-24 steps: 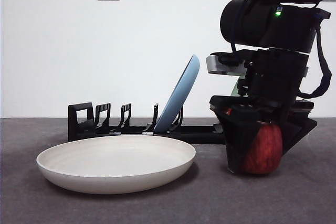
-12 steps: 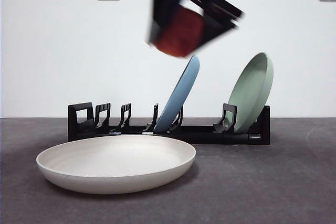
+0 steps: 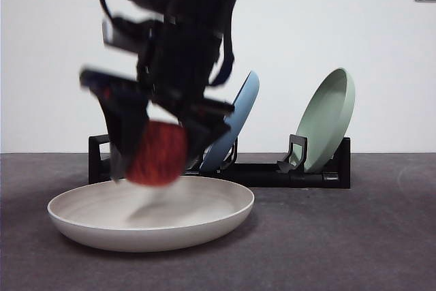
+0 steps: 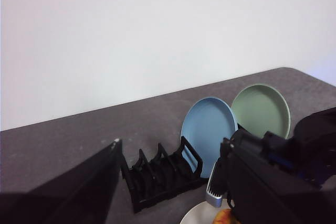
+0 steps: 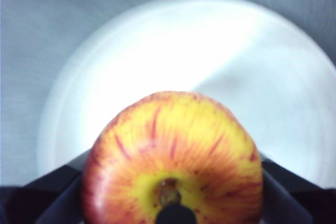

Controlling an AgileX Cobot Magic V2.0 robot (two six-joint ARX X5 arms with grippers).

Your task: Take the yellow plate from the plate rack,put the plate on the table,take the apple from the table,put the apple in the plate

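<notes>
2 black jaws of the right gripper [image 3: 155, 158] clamp the apple [image 3: 157, 152] from either side, holding it just above the yellow plate [image 3: 204, 219] on the table [image 3: 354, 236] — apparently not touching. Behind, the plate rack [image 3: 272, 172] holds a blue plate [image 3: 235, 124] and a green plate [image 3: 328, 117]. The left gripper [image 4: 173, 182] is partly open.
</notes>
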